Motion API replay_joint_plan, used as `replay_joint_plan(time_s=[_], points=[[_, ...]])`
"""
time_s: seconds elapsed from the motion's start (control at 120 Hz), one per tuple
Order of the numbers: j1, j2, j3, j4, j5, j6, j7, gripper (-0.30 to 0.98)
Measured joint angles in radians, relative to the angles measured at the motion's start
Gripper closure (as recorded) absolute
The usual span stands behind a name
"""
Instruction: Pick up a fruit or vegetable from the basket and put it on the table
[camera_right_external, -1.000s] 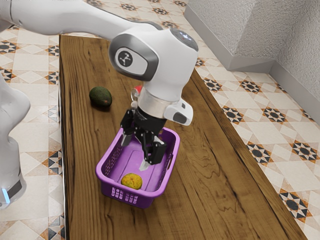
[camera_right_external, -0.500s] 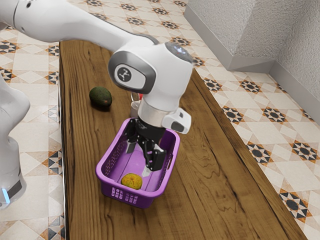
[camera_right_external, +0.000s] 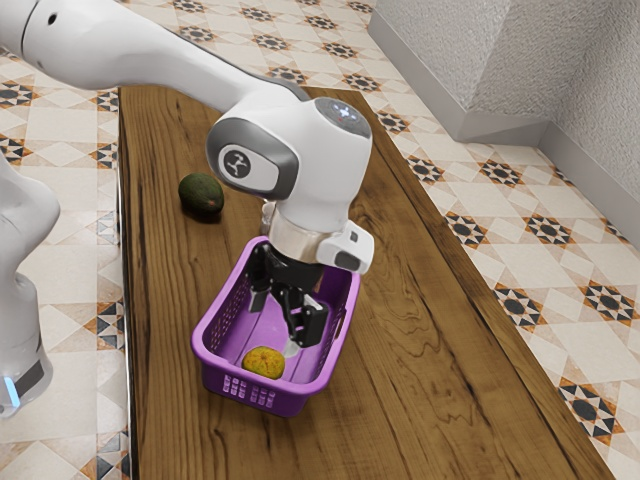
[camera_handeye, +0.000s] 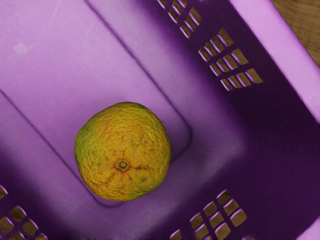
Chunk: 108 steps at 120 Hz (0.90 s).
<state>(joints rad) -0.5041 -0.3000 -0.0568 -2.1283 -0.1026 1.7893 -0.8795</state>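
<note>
My gripper (camera_right_external: 275, 326) is down inside the purple basket (camera_right_external: 205, 352) in the exterior view, its two fingers wide apart with nothing between them. A yellow-green citrus fruit (camera_right_external: 263, 362) lies on the basket floor by the end wall nearest that camera, slightly below and beside the fingertips, not touched as far as I can tell. In the wrist view the fruit (camera_handeye: 123, 151) rests on the basket floor (camera_handeye: 55, 55), close to a corner with slotted walls.
A dark green avocado (camera_right_external: 201, 194) lies on the wooden table (camera_right_external: 430, 350), beyond the basket. Another small object behind my hand is mostly hidden. The basket's walls stand around my fingers.
My hand has moved lower into the basket and a little toward the fruit and the exterior view's left. The fingers have stayed apart; fruit, basket and avocado have not moved.
</note>
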Motion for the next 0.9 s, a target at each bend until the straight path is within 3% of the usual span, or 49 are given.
replay_joint_plan(time_s=[0.633,0.9], points=[[-0.086,-0.006,0.114,-0.01,-0.006,-0.005,-0.357,0.0],[-0.117,-0.003,0.149,-0.015,0.109,-0.006,-0.463,0.0]])
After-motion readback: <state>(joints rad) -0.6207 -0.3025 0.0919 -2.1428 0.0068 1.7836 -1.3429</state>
